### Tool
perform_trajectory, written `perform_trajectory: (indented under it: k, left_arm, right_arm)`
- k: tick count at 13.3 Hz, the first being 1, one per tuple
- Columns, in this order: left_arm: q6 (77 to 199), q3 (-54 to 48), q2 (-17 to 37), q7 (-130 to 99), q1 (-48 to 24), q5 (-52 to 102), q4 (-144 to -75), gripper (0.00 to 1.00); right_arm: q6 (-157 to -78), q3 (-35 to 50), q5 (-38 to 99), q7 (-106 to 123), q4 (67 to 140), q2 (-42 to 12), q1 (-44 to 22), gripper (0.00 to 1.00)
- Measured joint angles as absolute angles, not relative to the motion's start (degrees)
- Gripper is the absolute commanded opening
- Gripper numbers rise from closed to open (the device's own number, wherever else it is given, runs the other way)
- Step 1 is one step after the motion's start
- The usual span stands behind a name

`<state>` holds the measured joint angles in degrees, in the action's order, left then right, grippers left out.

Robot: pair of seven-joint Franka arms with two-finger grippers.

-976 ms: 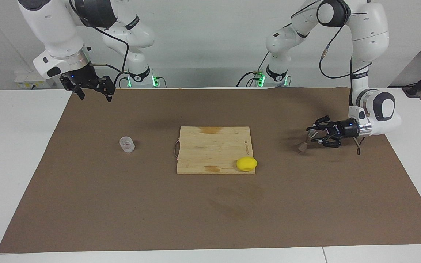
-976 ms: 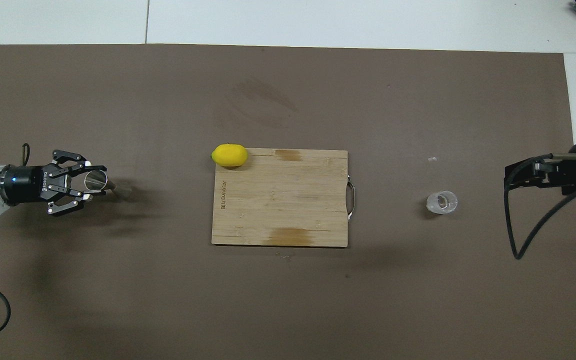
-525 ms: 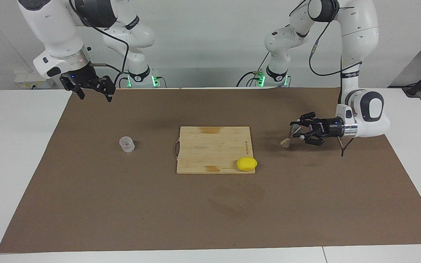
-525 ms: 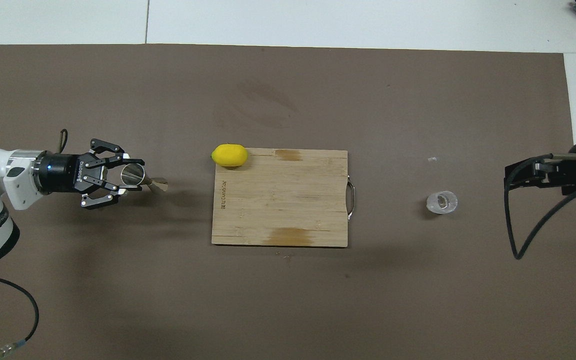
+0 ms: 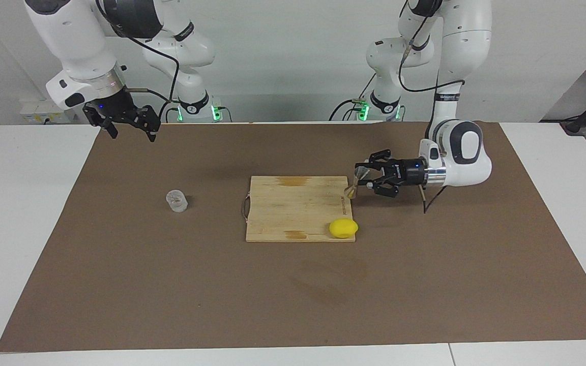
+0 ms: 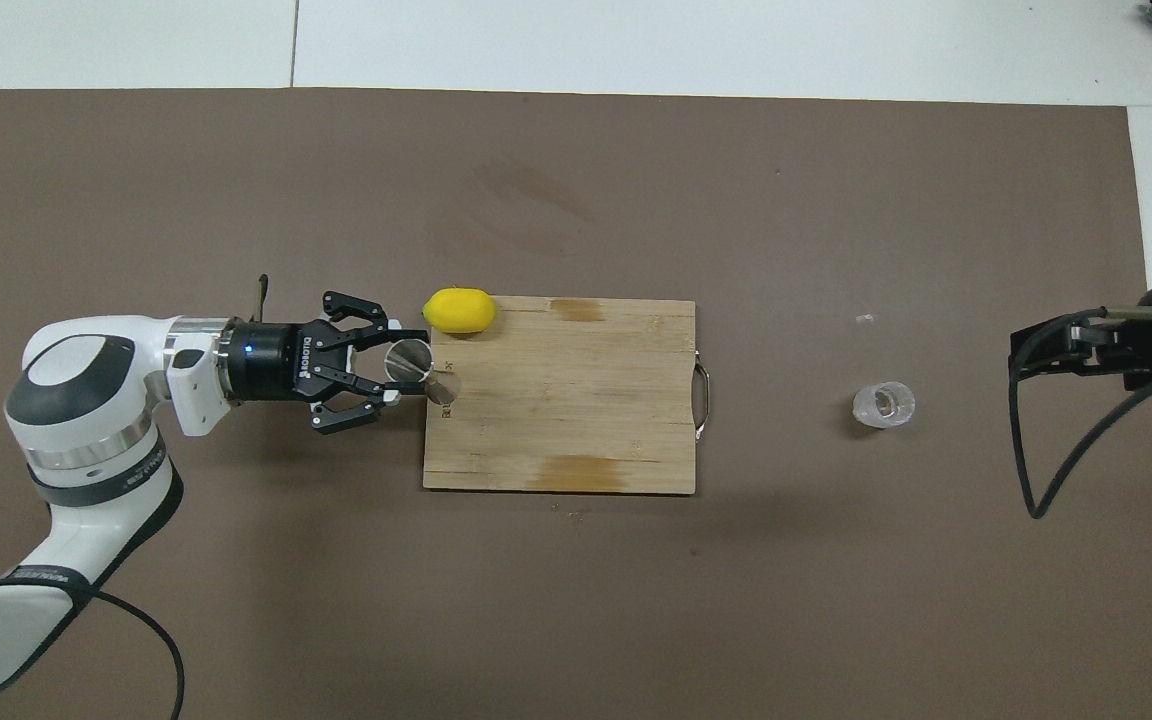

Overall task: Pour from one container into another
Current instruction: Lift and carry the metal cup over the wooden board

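Left gripper (image 5: 363, 180) clamping metal jigger (image 5: 355, 184) over cutting board (image 5: 293, 213) edge, jigger tilting, open mouth upward.

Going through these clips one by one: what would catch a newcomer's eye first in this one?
The yellow lemon stands out, sitting on a corner of the wooden board at mid-table. Next, the left pincer, reaching in sideways, is shut on the metal jigger over the board's edge at the left arm's end. The glass cup stands alone on the mat toward the right arm's end, while the right pincer waits open, raised over the mat near its right-hand edge.
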<state>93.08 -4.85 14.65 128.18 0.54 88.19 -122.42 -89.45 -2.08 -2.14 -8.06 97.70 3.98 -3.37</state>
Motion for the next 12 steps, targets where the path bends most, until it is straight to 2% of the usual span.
perform_trajectory:
  k: [7,12]
  left_arm:
    - [111.4,-4.9,11.4,129.6,-16.7,105.0,-124.9,0.23]
    - [124.3,-4.9,11.4,141.6,-26.2,117.6,-125.6,0.24]
  right_arm:
    - [-89.5,-2.1,-2.1,-8.1,97.7,4.0,-3.4,1.00]
    - [-89.5,-2.1,-2.1,-8.1,97.7,4.0,-3.4,1.00]
